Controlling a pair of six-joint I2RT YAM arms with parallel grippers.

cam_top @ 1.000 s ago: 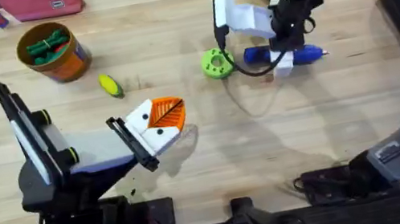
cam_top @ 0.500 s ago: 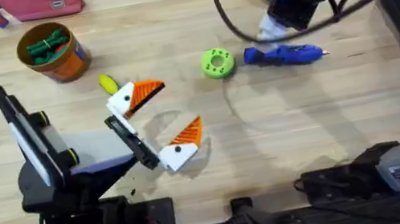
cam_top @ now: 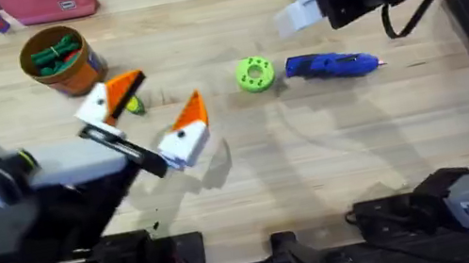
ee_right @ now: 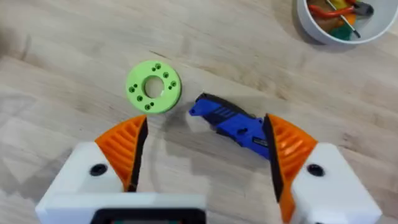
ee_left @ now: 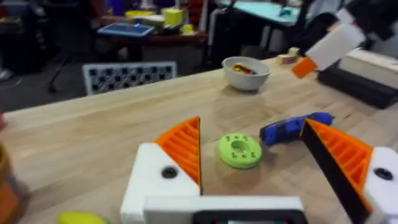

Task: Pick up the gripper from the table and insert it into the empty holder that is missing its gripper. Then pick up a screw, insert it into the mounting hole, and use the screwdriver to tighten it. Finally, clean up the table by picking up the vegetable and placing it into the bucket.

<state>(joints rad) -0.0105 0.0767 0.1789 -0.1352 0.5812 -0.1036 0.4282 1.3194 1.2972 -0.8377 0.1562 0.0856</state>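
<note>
Now left end effector (cam_top: 148, 117) swung up-left, spread wide, empty, beside vegetable (cam_top: 132, 106); right end effector (ee_right: 202, 158) open, empty, retreated from screwdriver (cam_top: 331, 65).

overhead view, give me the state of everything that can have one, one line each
left gripper: open, fingers spread over the table beside the vegetable
right gripper: open, above the screwdriver
screwdriver: lying flat on the table, not held
vegetable: on the table, partly under a left finger
bucket: upright, dark green pieces inside
green disc: flat on the table
white bowl: upright, small bits inside
</note>
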